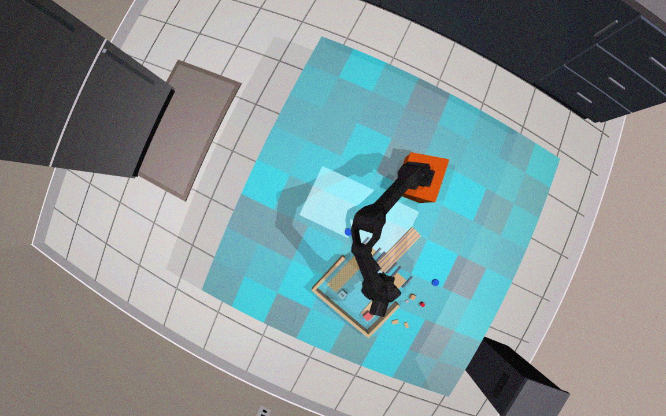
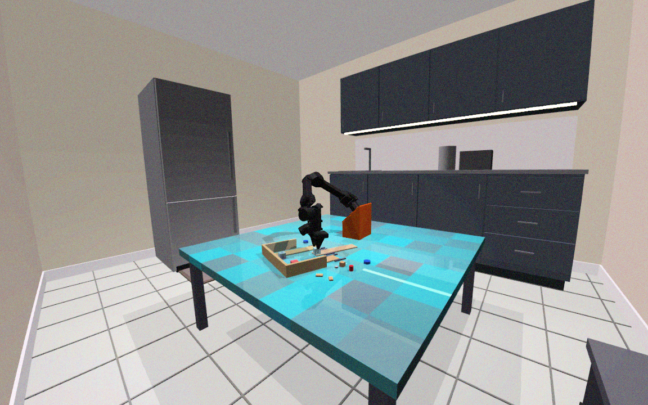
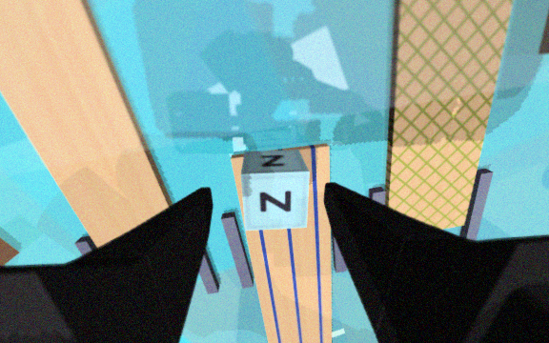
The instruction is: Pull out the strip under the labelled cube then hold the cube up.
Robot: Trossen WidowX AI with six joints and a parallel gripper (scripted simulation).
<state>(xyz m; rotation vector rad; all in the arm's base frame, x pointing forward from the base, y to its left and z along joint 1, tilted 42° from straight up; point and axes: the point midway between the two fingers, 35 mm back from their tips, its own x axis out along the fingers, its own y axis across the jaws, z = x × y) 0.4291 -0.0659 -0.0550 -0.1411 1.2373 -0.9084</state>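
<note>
One white cube with a black N on its faces is what you're after, and it sits at the far end of the narrow wooden strip with three blue lines, right on top of it. That strip runs lengthwise between short grey pegs that stand on either side of it.

Your black two-finger gripper is low over that strip with the jaws partly apart, one fingertip on each side of the cube and a gap showing on both sides, so nothing is clamped.

Left of the lined strip you've got a wider plain wooden strip, angled a bit. On the right is a wooden strip with a green crosshatch pattern, also between grey pegs.

From above, the strips lie only partly inside a low open wooden frame on the glossy teal checkered table, and a small red block sits in the frame near the gripper. A few small bits are scattered just outside it, including a blue disc. The arm's base is up against an orange wedge-shaped block.
</note>
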